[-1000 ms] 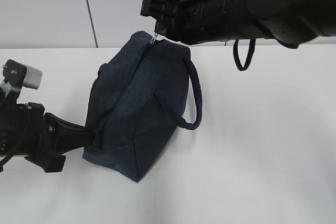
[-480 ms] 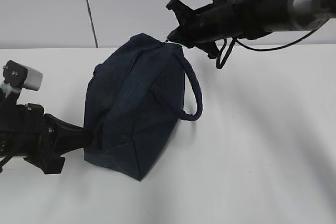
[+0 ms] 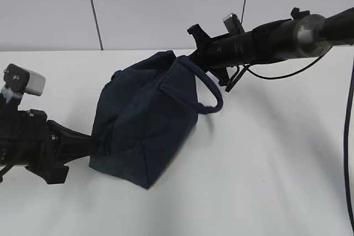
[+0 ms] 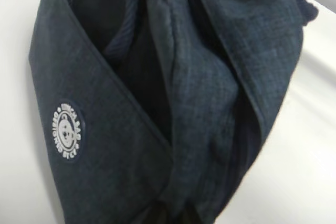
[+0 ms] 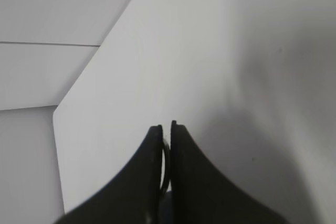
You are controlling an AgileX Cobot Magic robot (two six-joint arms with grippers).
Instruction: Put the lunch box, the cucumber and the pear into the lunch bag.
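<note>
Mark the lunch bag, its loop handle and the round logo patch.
lunch bag (image 3: 141,131): exterior view, on its front fabric side.
handle (image 3: 213,93): exterior view, on the loop's outer curve.
logo patch (image 4: 67,131): left wrist view, on the badge's centre.

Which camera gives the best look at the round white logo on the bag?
The left wrist view: the logo sits sharp and close on the bag. The exterior view shows the bag but not the logo; the right wrist view shows neither.
</note>
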